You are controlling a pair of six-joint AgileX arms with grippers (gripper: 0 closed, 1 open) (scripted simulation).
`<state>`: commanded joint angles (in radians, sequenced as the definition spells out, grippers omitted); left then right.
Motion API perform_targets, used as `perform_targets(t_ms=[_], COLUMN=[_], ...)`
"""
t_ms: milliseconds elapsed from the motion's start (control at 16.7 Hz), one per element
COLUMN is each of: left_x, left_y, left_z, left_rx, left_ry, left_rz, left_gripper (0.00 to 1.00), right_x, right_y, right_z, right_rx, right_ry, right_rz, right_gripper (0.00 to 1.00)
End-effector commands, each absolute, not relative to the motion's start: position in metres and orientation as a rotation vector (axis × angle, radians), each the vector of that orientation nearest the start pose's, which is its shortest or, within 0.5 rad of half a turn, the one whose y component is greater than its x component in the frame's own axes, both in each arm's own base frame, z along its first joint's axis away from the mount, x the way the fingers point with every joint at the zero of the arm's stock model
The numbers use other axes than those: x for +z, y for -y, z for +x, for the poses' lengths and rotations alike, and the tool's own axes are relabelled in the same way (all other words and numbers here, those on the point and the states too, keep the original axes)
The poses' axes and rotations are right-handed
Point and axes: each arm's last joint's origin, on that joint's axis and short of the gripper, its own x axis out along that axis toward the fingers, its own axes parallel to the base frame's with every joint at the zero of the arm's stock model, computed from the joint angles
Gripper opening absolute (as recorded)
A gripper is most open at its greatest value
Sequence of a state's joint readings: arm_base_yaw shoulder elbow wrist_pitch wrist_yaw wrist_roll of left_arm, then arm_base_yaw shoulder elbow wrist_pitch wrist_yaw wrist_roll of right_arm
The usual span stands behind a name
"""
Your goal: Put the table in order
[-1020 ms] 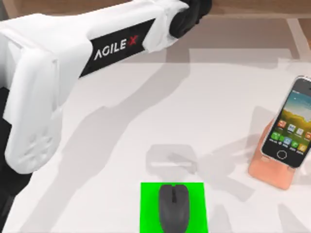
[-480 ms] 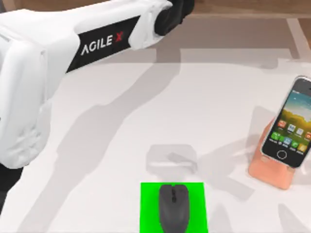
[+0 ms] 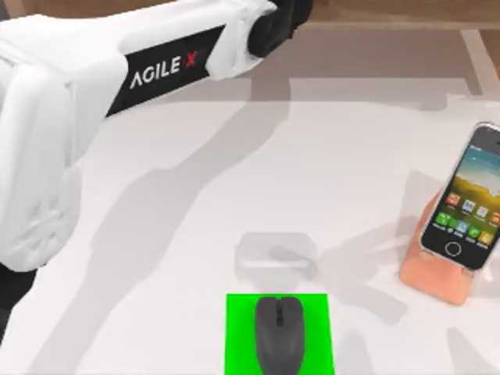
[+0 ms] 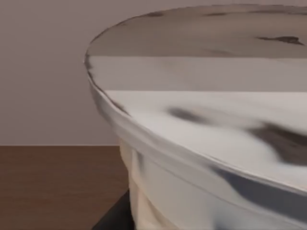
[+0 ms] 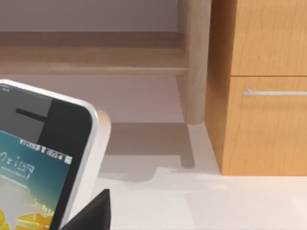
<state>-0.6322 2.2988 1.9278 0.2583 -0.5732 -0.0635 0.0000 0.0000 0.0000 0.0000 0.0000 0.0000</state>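
Whether the fingers of either arm are released or clenched, I cannot tell. In the right wrist view a dark tip (image 5: 93,211) sits just beside the phone's (image 5: 38,158) white edge, close up; I cannot tell if they touch. Behind the phone in that view are a wooden leg (image 5: 194,62) and a wooden drawer front (image 5: 268,86) with a metal handle (image 5: 274,92).

From above, the left arm (image 3: 101,101) is a big white body lettered AGILEX, running from nine o'clock up toward twelve o'clock, where its dark wrist end (image 3: 281,23) hangs over the far edge of the desk (image 3: 195,258). The left wrist view gives a blurred, close white and grey curved surface (image 4: 201,143) against a plain wall and brown floor.

The white desk fills most of the top view, with light wood along its twelve o'clock edge. At six o'clock a dark mouse (image 3: 280,334) lies on a bright green mat (image 3: 238,336). At three o'clock the phone (image 3: 469,203) leans tilted, screen lit, in a salmon-pink stand (image 3: 433,273). The mouse and the phone are well apart.
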Motion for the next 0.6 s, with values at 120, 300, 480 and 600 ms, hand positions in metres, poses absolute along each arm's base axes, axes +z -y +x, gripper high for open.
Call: perform_targets(t_ms=[120,300,480,600], left_x=[0.2531,0.2531,0.2531,0.2531], left_y=[0.3022,0.3022,0.3022,0.3022], left_z=[0.4534,0.4534,0.4534,0.4534], left_rx=[-0.03,-0.03,-0.03,-0.03], left_ry=[-0.1,-0.1,-0.1,-0.1], left_rz=[-0.009,-0.009,-0.009,-0.009], left_gripper=[0.83,1.0,1.0,1.0], right_x=[0.16,0.16,0.16,0.16], right_y=[0.0012,0.0012,0.0012,0.0012], right_z=[0.1057,0.1057,0.1057,0.1057], right_rx=[0.0,0.0,0.0,0.0], right_ry=[0.0,0.0,0.0,0.0], right_rz=[0.0,0.0,0.0,0.0], right_gripper=[1.0,1.0,1.0,1.0])
